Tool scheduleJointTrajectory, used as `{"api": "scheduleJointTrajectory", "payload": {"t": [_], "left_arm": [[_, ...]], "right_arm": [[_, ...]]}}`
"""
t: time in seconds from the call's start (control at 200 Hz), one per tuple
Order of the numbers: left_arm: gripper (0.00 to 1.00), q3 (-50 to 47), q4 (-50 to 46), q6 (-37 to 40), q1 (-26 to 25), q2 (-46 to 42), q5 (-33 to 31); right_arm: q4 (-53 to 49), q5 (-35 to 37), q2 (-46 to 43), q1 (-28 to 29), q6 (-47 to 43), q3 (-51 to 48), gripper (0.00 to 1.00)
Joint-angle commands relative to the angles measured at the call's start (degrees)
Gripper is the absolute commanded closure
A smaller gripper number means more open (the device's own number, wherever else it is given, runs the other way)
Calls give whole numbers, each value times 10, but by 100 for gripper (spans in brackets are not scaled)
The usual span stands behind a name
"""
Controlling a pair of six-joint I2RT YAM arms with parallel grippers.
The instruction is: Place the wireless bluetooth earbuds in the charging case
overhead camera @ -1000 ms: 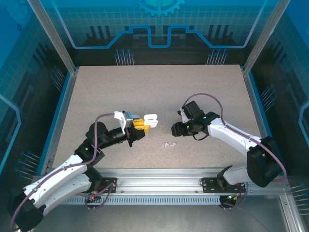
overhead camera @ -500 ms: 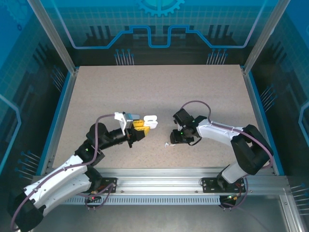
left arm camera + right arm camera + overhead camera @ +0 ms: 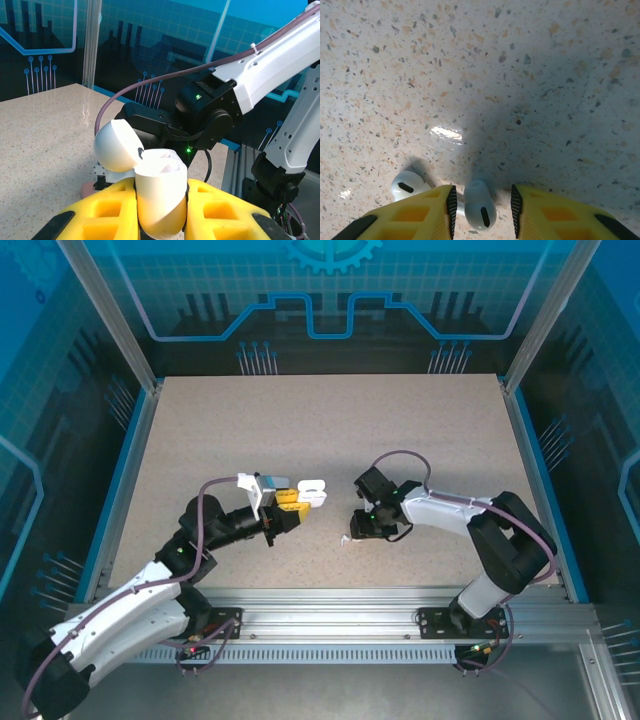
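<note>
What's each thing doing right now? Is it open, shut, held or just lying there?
Charging case: lid open, held in the left pincer.
Left pincer: shut on the charging case.
Right pincer: open around the first earbud.
First earbud: lying on the table, not gripped yet.
Second earbud: lying on the table beside it, free.

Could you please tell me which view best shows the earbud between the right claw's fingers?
The right wrist view: the earbud lies large and sharp between the right claw's fingers. The top external view gives merely a tiny white speck.
</note>
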Motion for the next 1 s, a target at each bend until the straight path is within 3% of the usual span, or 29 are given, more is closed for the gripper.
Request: {"api": "scheduleJointTrajectory", "payload": {"t": [0.0, 0.375, 0.695, 0.991], "left_arm": [[97, -6, 12, 6, -5, -8, -10], [97, -6, 13, 6, -5, -4, -10], [97, -7, 16, 7, -5, -3, -11], [97, -7, 16, 8, -5, -2, -11]], "right_arm": [[1, -14, 10, 11, 8, 0, 64], [-12, -13, 21, 21, 3, 6, 67], [-58, 38, 6, 40, 4, 17, 67], [-34, 38, 22, 43, 3, 29, 67]]}}
